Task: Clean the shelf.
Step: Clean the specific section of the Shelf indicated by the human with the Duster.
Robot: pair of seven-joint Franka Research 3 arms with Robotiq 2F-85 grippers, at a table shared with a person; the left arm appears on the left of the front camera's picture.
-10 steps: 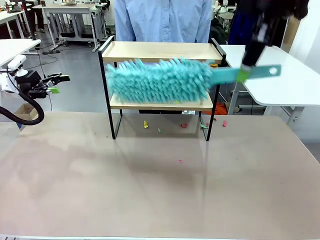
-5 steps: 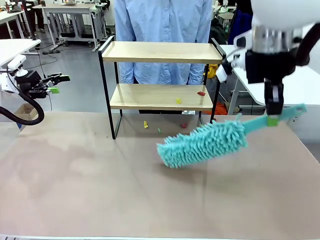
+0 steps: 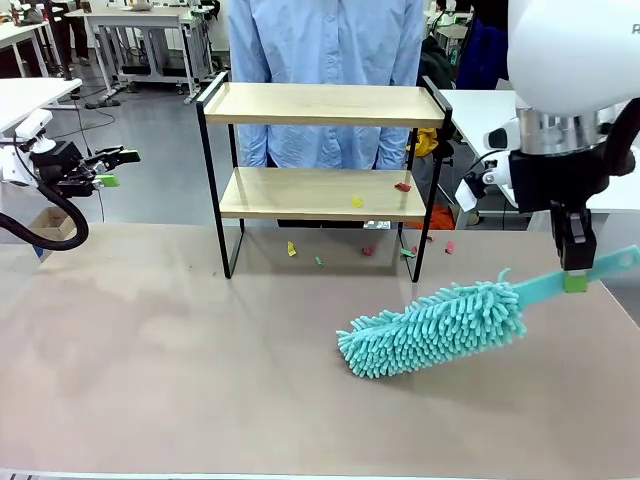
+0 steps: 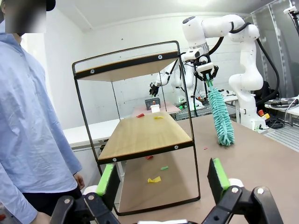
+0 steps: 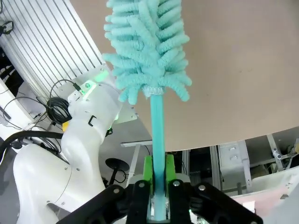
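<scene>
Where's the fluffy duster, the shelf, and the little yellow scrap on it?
duster (image 3: pixel 435 328), front view, middle of its fluffy teal head.
shelf (image 3: pixel 290 192), front view, bare wood of the lower board.
yellow scrap (image 3: pixel 357 202), front view, its centre, lying on the lower board.

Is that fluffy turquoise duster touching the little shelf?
Apart. The front view shows the duster out in front of the shelf, with bare table between them.
</scene>
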